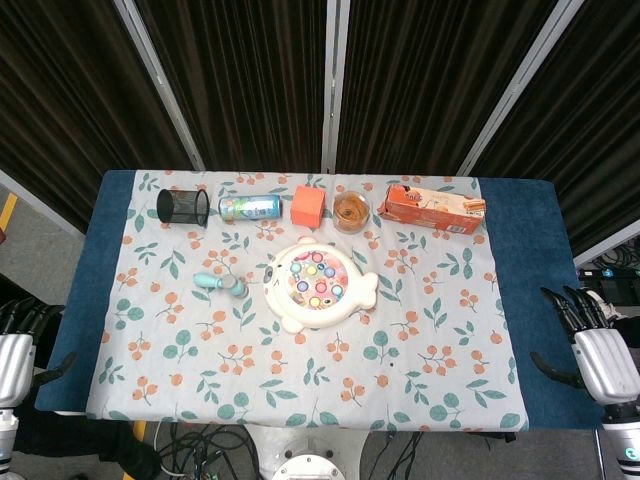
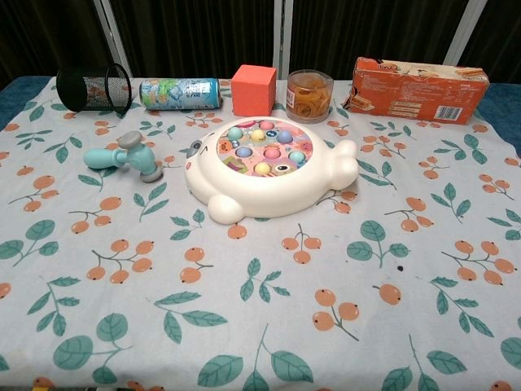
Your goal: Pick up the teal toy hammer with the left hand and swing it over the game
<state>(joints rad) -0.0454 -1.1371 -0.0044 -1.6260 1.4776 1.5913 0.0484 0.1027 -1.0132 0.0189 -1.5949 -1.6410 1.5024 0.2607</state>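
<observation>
— Where is the hammer?
— I see the teal plastic toy hammer [image 2: 124,157] lying just left of the white fish-shaped game [image 2: 264,167].
— The hands?
— My left hand [image 1: 17,350] and right hand [image 1: 595,345] wait at the table edges, fingers apart, holding nothing.

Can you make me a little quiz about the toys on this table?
1. True or false: the left hand is already holding the teal toy hammer.
2. What stands right behind the game? A) the orange cube and the clear jar B) a teddy bear C) a blue ball
3. Fill in: the black mesh cup is lying on its ____.

Key
1. False. The hammer lies on the tablecloth beside the game, and both hands, the right hand too, are off at the table's edges.
2. A.
3. Side. Its open mouth faces the drink can.
</observation>
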